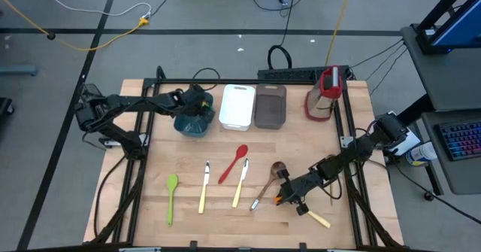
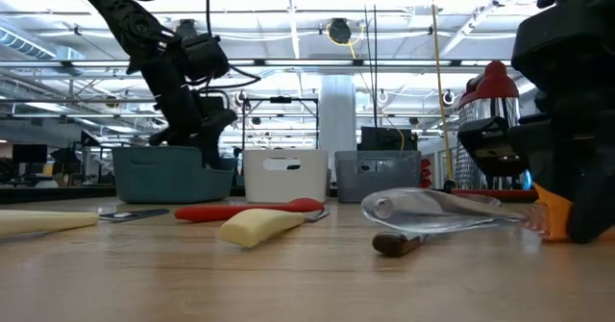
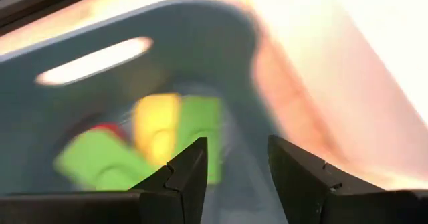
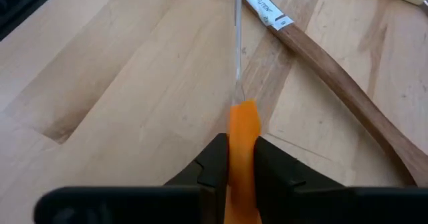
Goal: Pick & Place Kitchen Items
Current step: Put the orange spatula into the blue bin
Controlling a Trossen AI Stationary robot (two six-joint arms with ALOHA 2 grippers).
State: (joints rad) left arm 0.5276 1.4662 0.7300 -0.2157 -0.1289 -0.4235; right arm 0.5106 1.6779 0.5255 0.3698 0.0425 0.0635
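Teal tray (image 1: 192, 124) — holds green, yellow, red utensils (image 3: 154, 140) | left gripper (image 3: 235, 177) open above it | right gripper (image 4: 239, 167) clamps orange spatula (image 4: 243, 127) — wooden spoon's (image 4: 338, 83) label unreadable

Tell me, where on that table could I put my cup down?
Bare wood lies between the teal tray and the green spoon, and between the red-and-white upright object and the right gripper. The front middle is crowded with utensils.

Bright overhead strip lights; left wrist view blurred and glare-washed.
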